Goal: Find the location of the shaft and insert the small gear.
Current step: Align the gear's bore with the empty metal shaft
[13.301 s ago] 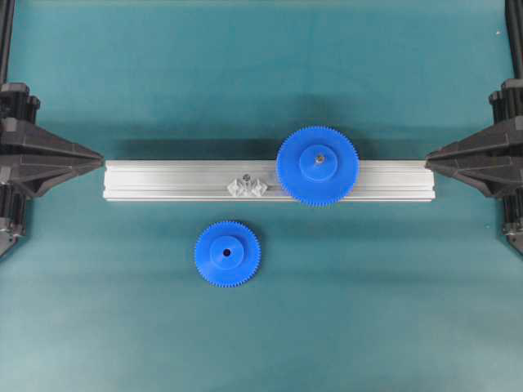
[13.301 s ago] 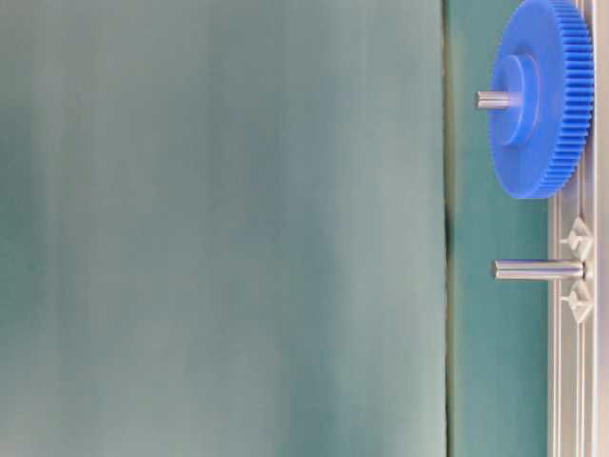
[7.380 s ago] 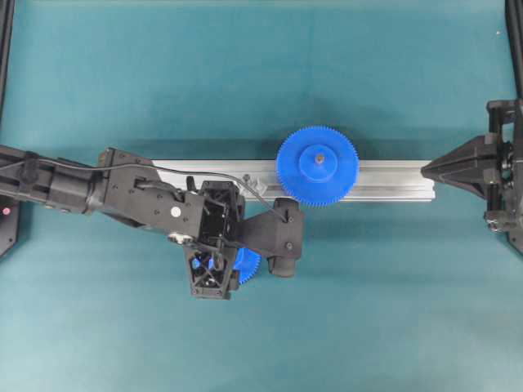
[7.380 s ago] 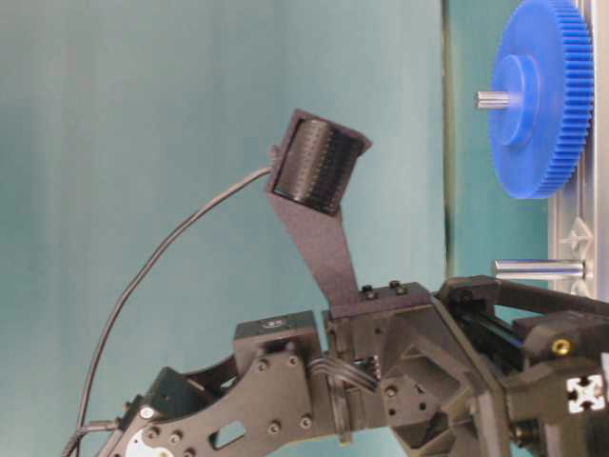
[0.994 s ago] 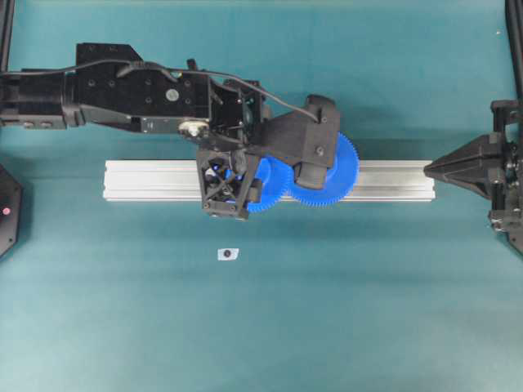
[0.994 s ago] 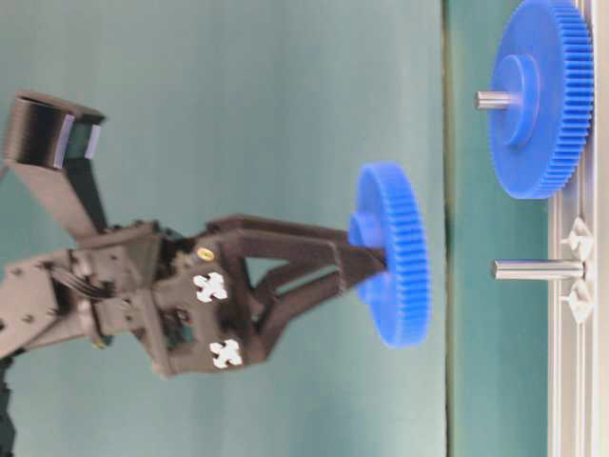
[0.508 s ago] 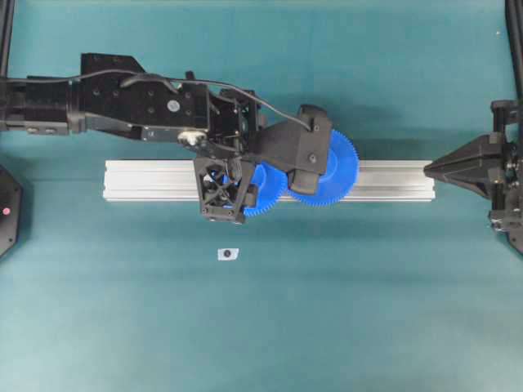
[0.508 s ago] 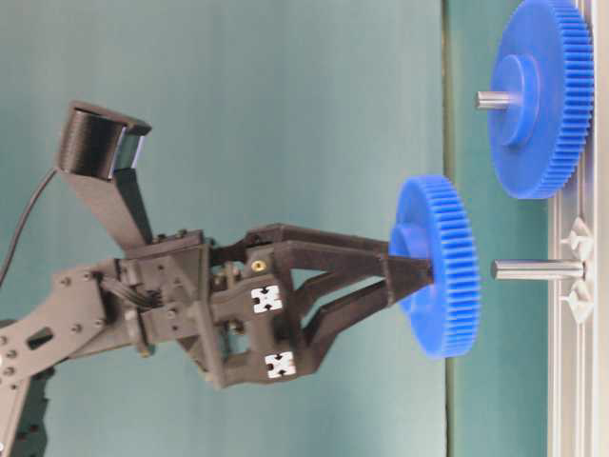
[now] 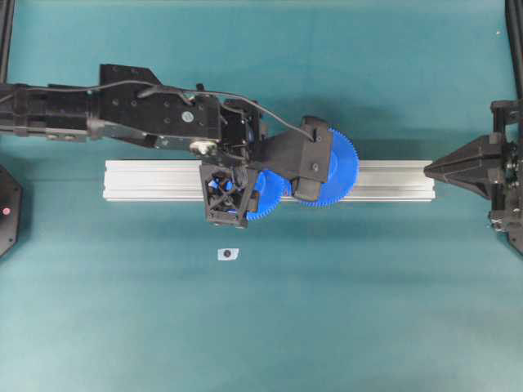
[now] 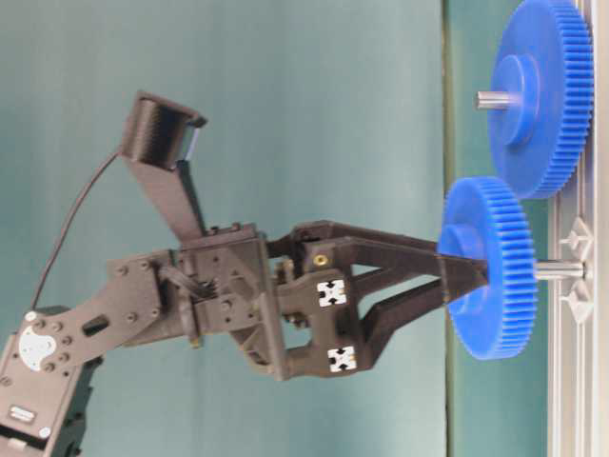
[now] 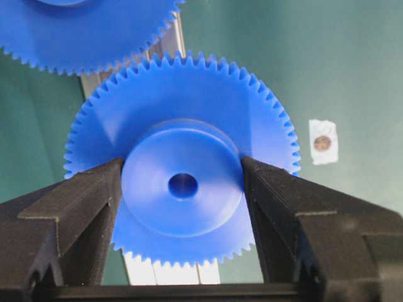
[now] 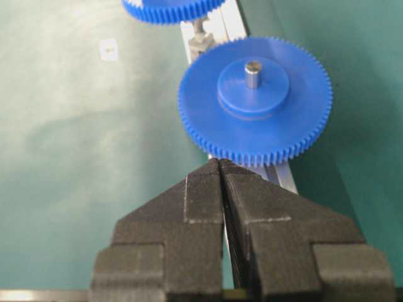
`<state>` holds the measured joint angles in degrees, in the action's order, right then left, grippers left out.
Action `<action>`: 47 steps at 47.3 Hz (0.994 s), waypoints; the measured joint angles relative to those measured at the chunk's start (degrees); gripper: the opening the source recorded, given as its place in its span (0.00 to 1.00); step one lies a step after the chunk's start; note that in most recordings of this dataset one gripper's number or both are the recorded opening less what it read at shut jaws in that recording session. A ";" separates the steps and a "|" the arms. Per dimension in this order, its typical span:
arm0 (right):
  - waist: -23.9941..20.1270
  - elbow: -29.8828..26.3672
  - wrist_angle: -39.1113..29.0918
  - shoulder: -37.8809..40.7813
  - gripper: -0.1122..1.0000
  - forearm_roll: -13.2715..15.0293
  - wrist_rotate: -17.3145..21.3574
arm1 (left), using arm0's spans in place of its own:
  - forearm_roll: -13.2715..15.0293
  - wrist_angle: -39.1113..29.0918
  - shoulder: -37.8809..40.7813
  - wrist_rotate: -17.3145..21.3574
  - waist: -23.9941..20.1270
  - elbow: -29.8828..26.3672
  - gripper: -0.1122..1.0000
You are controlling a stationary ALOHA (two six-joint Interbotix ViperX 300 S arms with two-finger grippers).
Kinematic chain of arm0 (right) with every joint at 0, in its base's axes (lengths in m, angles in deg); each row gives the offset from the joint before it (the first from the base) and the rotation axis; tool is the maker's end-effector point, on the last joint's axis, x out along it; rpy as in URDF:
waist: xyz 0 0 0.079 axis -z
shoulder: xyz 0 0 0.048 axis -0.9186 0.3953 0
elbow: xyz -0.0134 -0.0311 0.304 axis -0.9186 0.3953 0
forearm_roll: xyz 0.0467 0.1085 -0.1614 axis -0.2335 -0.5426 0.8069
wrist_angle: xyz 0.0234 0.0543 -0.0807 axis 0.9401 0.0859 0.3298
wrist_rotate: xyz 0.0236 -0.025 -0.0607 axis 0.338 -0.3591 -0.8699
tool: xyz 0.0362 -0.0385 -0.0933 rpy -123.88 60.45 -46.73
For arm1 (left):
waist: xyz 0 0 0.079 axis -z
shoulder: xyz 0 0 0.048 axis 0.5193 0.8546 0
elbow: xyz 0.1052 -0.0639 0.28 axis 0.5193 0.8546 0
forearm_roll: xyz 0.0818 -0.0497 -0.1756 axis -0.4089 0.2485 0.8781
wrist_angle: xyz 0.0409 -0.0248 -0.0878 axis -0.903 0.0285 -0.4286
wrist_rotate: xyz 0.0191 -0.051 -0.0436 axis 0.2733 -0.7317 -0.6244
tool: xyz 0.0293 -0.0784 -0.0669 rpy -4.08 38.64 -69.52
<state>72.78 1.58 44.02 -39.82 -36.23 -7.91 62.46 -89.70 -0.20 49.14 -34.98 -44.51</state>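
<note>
With our left end effector [image 10: 463, 279] pinching the small gear [image 10: 487, 281] by its hub, not yet threaded on the shaft [image 10: 559, 269] at 6 o'clock of the large gear [image 10: 540, 95], we should press squarely, easing teeth into mesh, right end effector [image 12: 220, 167] pressed together.

A robot lab bench: teal mat [image 9: 261, 327], aluminium rail [image 9: 147, 180]

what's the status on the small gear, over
Left gripper shut on small gear by its hub. Gear being lined up with shaft, not yet seated at rail. Right gripper shut, idle. Nothing blocking.
</note>
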 measured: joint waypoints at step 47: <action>-0.09 0.18 0.00 -0.09 0.14 0.00 0.00 | 0.09 0.79 -0.62 2.46 -2.55 1.41 0.69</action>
<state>72.69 1.76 44.02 -39.91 -36.23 -7.91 62.55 -88.91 -0.81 51.60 -37.53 -43.11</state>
